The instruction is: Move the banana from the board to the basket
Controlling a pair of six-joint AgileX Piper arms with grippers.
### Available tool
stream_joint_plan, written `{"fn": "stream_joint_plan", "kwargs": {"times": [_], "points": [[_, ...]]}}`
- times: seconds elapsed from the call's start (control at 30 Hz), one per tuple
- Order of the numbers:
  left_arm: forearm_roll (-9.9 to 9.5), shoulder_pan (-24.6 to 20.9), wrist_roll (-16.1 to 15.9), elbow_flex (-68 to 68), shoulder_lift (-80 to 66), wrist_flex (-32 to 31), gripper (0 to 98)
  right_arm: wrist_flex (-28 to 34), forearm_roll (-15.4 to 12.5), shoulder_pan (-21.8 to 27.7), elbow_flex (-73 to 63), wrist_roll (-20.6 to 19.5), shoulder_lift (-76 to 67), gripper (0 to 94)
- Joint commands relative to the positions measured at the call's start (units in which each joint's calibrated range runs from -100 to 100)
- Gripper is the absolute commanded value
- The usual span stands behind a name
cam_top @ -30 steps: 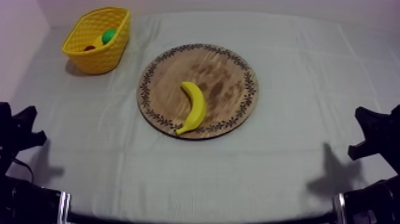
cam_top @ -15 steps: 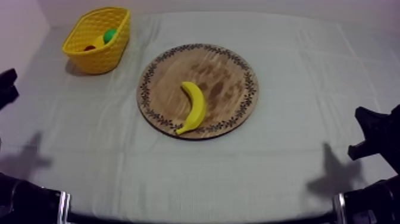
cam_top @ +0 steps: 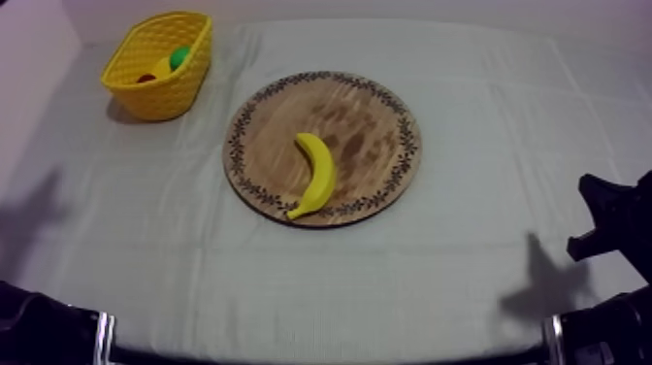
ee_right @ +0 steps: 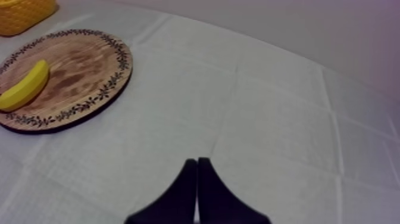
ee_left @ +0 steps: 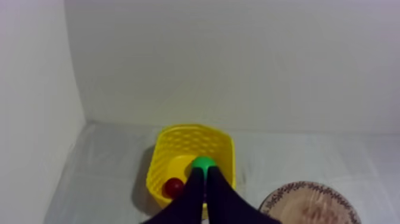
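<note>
Dim, even light, violet cast over the worktop (cam_top: 505, 136). Soft shadows lie at both sides and beside the yellow basket (cam_top: 160, 97).

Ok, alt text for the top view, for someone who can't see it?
A banana lies untouched on a round wooden board at the middle of the table. A yellow basket holding a green fruit and a small red fruit stands at the far left; the right arm rests at the near right edge.

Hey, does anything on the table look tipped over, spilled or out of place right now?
Nothing stands out. The banana lies flat on the wooden board. The yellow basket stands upright on the cloth, holding a small red fruit and a green fruit. Nothing is spilled.
</note>
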Motion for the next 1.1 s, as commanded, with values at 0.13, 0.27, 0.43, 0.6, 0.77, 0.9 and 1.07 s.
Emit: {"fn": "stream_joint_plan", "kwargs": {"times": [0.13,0.27,0.43,0.6,0.77,0.9,1.07], "points": [[0.02,1.2,0.84,-20.23,15.36,1.71,0.0,0.02,0.01,0.0,-0.03,-0.01,0.0,0.3],[-0.73,3.04,2.01,-28.29,21.25,3.95,0.0,0.02,0.01,0.0,-0.03,-0.01,0.0,0.3],[-2.54,6.51,4.17,-38.49,27.42,9.56,0.0,0.02,0.01,0.0,-0.03,-0.01,0.0,0.3],[-4.86,10.65,6.47,-47.31,32.14,15.27,0.0,0.02,0.01,0.0,-0.03,-0.01,0.0,0.3],[-7.59,15.45,8.53,-54.42,35.73,19.74,0.0,0.02,0.01,0.0,-0.03,-0.01,0.0,0.3],[-9.95,19.39,9.94,-57.73,38.14,22.94,0.0,0.02,0.01,0.0,-0.03,-0.01,0.0,0.3],[-12.48,23.77,11.76,-57.89,40.46,25.85,0.0,0.02,0.01,0.0,-0.03,-0.01,0.0,0.3]]}}
